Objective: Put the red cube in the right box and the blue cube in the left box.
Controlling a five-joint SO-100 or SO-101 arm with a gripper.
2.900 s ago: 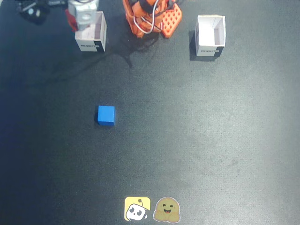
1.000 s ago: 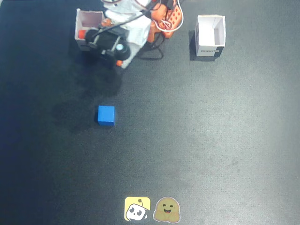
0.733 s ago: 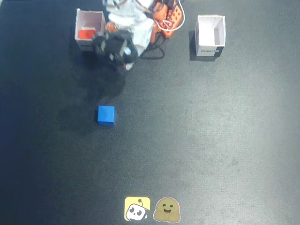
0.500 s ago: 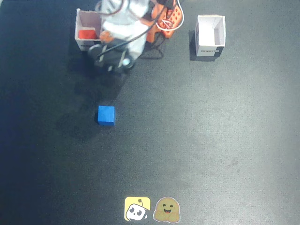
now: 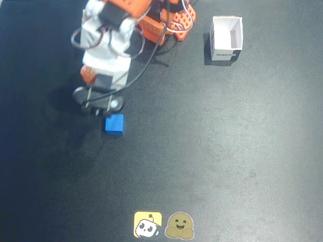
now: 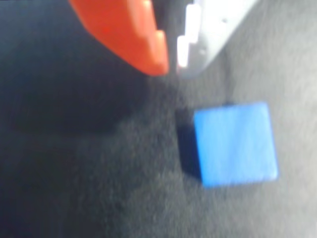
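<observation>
Dark matte worktop. Blue cube sits left of the middle, a white box near the far edge on the right, and two little stickers by the near edge.

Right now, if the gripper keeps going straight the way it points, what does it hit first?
Probably the bare mat. In the wrist view the gripper looks nearly shut, tips aimed just beside the blue cube; depth is unclear.
</observation>
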